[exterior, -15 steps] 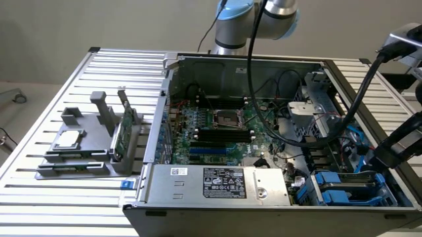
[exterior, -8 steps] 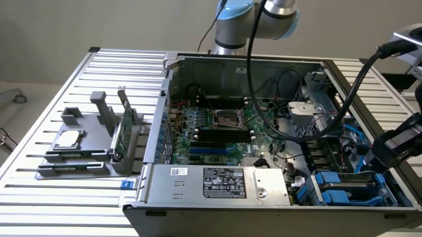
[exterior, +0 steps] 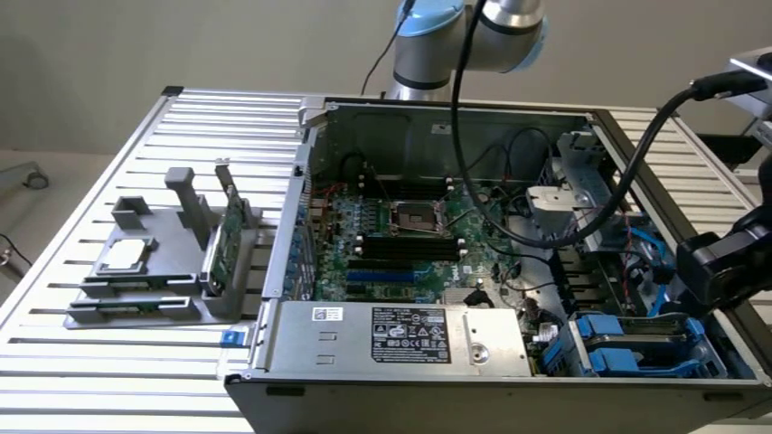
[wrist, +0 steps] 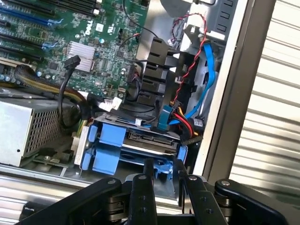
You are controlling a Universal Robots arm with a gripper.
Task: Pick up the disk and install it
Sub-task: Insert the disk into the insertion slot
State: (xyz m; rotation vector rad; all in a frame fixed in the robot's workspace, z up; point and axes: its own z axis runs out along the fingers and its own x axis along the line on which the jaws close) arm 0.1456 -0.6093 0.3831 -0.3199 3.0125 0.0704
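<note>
Exterior view: from its left, a grey holder [exterior: 145,289] stands on the slatted worktop [exterior: 85,190]. Beside it is the open case [exterior: 280,271], and the disk [exterior: 627,348] sits low in the drive bay at the case's near right corner. The gripper [exterior: 706,276] hangs above that corner.

In the wrist view the disk [wrist: 147,147] stands on edge in its blue carrier, its connector edge facing the red and blue cables [wrist: 176,119] just beside it. The fingers [wrist: 146,176] stand a narrow gap apart, with a blue tab of the carrier showing through the gap. They seem released, gripping nothing, and I cannot tell whether they touch the tab.

The step in hand looks like work at the carrier's tab. It goes best with the fingers centred on the tab, square to the bay and clear of the cables.
</note>
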